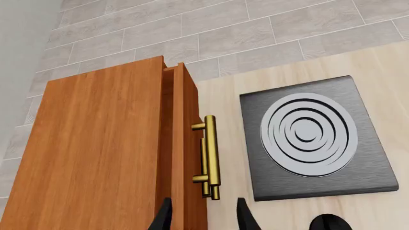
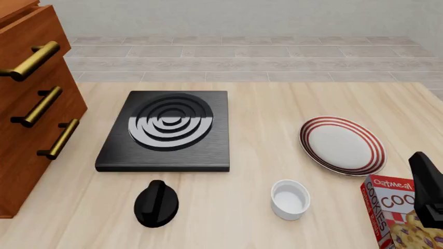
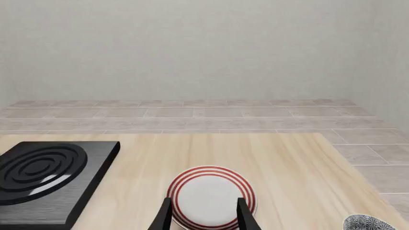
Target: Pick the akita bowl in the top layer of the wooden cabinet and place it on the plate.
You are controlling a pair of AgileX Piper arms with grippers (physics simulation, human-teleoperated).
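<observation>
The wooden cabinet [image 1: 96, 158] fills much of the left wrist view, seen from above. A narrow gap shows behind the front board of the top layer [image 1: 187, 143], and its inside is hidden. My left gripper [image 1: 204, 218] hovers open above the brass handle [image 1: 211, 153], with nothing between its fingers. My right gripper [image 3: 203, 215] is open short of the plate [image 3: 211, 196], white with red rings. A small bowl with a fine dark-and-white pattern, which looks like the akita bowl [image 3: 374, 224], is cut off at the corner of the right wrist view.
A black stove slab [image 2: 166, 129] lies mid-table. Nearer are a black knob-like object [image 2: 155, 203] and a white ramekin [image 2: 289, 198]. A cookie box [image 2: 398, 215] stands at the front right beside my right arm [image 2: 429, 187]. The plate [image 2: 343, 145] sits right of the stove.
</observation>
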